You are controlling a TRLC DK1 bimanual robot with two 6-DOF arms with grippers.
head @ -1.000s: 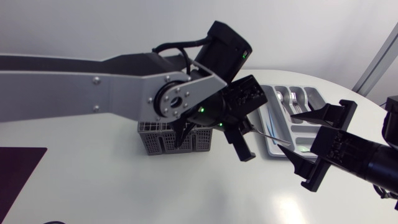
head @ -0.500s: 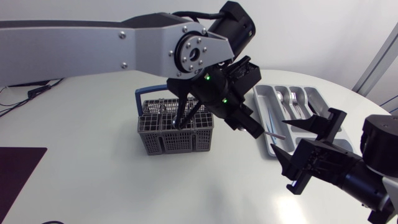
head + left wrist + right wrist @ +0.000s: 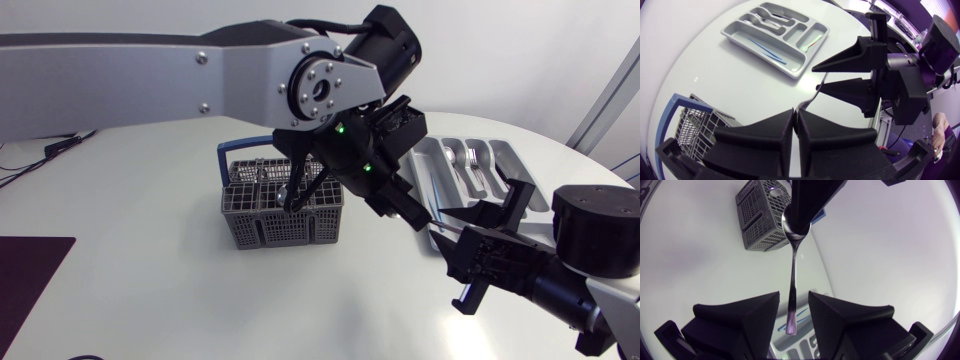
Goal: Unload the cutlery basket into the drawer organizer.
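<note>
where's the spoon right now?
Mid-air between the arms: the spoon has its bowl pinched in the left jaws, its handle between the open right jaws, right of the cutlery basket in the head view.

The left arm (image 3: 150, 70) is a long silver-grey link dotted with small screws. It ends in a round joint (image 3: 318, 88) ringed with screws. A black cable (image 3: 318, 24) loops over its black motor housing (image 3: 390, 45), and 2 green lights (image 3: 341, 128) glow beneath. The right arm (image 3: 594, 231) has a black drum on a white link (image 3: 618, 300). The left end effector (image 3: 795, 114) and right end effector (image 3: 793, 300) are matte black, each with 2 broad wedge fingers (image 3: 740, 320).
</note>
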